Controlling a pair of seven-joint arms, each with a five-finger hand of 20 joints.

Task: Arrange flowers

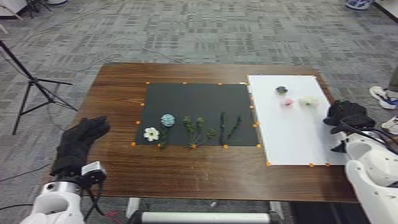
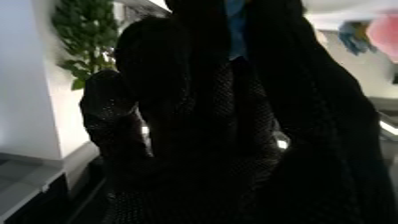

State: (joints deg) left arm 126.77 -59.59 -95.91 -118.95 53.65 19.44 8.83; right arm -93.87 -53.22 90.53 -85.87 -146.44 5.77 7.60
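In the head view, my left hand [image 1: 83,136] is open over the table's left edge. My right hand [image 1: 350,114] is beside the white board's [image 1: 282,134] right edge, apart from the flower heads. That board carries a dark flower head [image 1: 282,90], a pink one [image 1: 288,102] and a cream one [image 1: 308,101]. On the black mat [image 1: 187,94] lie a white flower [image 1: 151,133], a blue flower [image 1: 168,120], leafy green stems [image 1: 195,131] and thin dark stems [image 1: 229,128]. In the right wrist view, my right hand [image 2: 209,135] is partly open, its fingers curled; a blue patch shows between them.
The brown table [image 1: 191,175] surrounds mat and board, with small orange markers along their edges. A black tripod [image 1: 33,80] stands on the floor left of the table. In the right wrist view, a leafy green plant [image 2: 82,37] and a pink shape [image 2: 384,36] are in the background.
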